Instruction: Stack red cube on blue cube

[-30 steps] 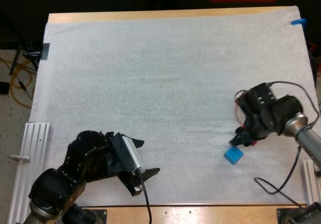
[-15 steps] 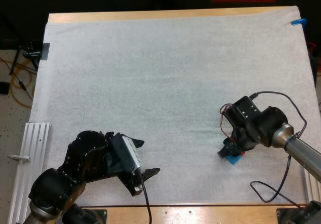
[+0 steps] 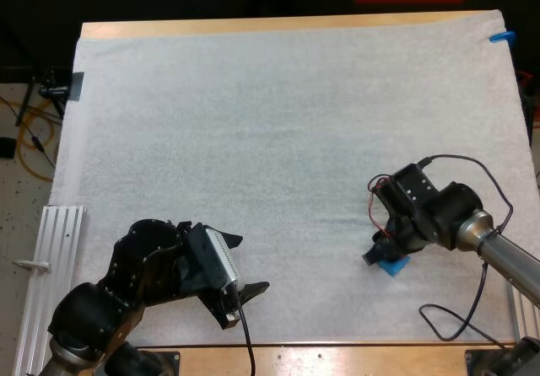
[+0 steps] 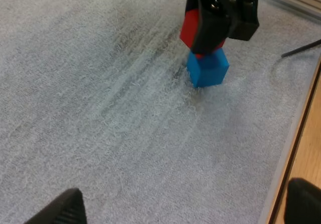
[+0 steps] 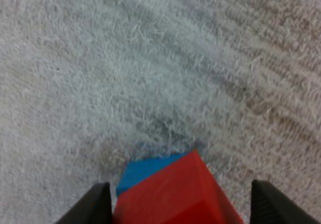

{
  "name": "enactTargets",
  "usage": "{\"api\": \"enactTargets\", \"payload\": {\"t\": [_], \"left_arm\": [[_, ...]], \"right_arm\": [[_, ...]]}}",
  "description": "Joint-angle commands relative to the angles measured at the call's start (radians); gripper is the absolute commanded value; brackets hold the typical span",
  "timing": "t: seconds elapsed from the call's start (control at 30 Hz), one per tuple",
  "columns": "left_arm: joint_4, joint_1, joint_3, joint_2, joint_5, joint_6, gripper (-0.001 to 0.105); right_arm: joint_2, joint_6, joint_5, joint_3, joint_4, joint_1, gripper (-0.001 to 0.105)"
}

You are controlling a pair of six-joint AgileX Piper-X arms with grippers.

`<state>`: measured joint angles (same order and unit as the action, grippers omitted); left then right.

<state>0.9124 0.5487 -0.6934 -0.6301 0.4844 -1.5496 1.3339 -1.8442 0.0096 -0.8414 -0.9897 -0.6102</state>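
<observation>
right gripper: closed on the red cube, which is held between the two fingers with the fingertips pointed down at the mat.
red cube: carried between the right fingers; its lower face is seen at, or just above, the top of the blue cube. Contact cannot be confirmed.
blue cube: resting on the mat directly below the right fingertips. In the right wrist view a strip of it is seen past the red cube's front edge, toward the left-hand finger, so the two cubes are judged slightly offset and rotated against each other.
left gripper: fingers spread apart with nothing between them, parked well away from both cubes.
step in hand: placement. Pick and transport are judged done and release is not yet made.
progress: judged late, with only set-down and release left.
next move: the red cube to be seated flat on the blue top, with the offset trimmed first if it is real. The fingers then to be opened without side drag and lifted straight up.
risk: if released off-centre or tilted, the red cube could be tipped off. The blue cube could also be nudged by a fingertip on opening.
</observation>
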Motion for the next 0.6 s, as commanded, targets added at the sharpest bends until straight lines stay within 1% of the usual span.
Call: {"api": "enactTargets", "payload": {"t": [0.0,0.07,0.13,0.27,0.33,0.37,0.47,0.57], "left_arm": [[-0.006,0.003,-0.007,0.002,-0.002,-0.002,0.076],[-0.006,0.003,-0.007,0.002,-0.002,-0.002,0.076],[-0.006,0.003,-0.007,0.002,-0.002,-0.002,0.076],[-0.006,0.003,-0.007,0.002,-0.002,-0.002,0.076],[-0.006,0.003,-0.007,0.002,-0.002,-0.002,0.076],[-0.006,0.003,-0.007,0.002,-0.002,-0.002,0.076],[-0.006,0.003,-0.007,0.002,-0.002,-0.002,0.076],[-0.006,0.003,-0.007,0.002,-0.002,-0.002,0.076]], "right_arm": [[-0.009,0.002,-0.010,0.005,-0.005,0.000,0.023],[-0.009,0.002,-0.010,0.010,-0.005,0.000,0.023],[-0.009,0.002,-0.023,0.011,-0.002,0.000,0.026],[-0.009,0.002,-0.051,0.011,0.003,0.000,0.045],[-0.009,0.002,-0.051,0.011,0.004,0.000,0.049],[-0.009,0.000,-0.051,0.011,0.004,0.000,0.053],[-0.009,0.000,-0.051,0.011,0.004,0.000,0.057],[-0.009,0.000,-0.046,0.011,0.004,0.000,0.063]]}}
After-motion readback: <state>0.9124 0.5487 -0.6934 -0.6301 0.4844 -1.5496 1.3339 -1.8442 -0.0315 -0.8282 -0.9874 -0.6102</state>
